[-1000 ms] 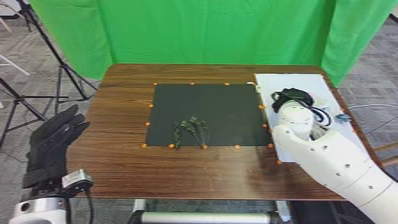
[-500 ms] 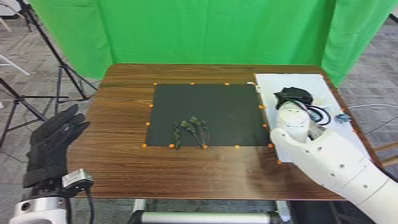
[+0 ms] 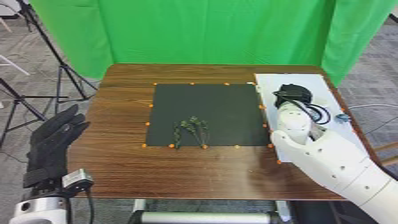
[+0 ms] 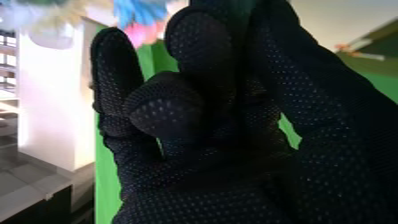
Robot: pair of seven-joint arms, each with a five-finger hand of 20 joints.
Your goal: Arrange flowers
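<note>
Green sprigs [image 3: 195, 127] lie on the dark mat [image 3: 204, 100], near its robot-side edge, stems toward the robot. Small blue bloom [image 3: 343, 118] by the right edge of the white board [image 3: 297, 82]. Right wrist view: blurred pink bloom [image 4: 142, 33] and pale blooms [image 4: 55, 13] beyond the glove. Right hand [image 3: 292, 93] over the board; fingers nearly closed. Left hand [image 3: 55, 136] beside the table's [image 3: 115, 172] left edge, fingers loosely straight, slightly apart. Green curtain [image 3: 213, 35] behind.
</note>
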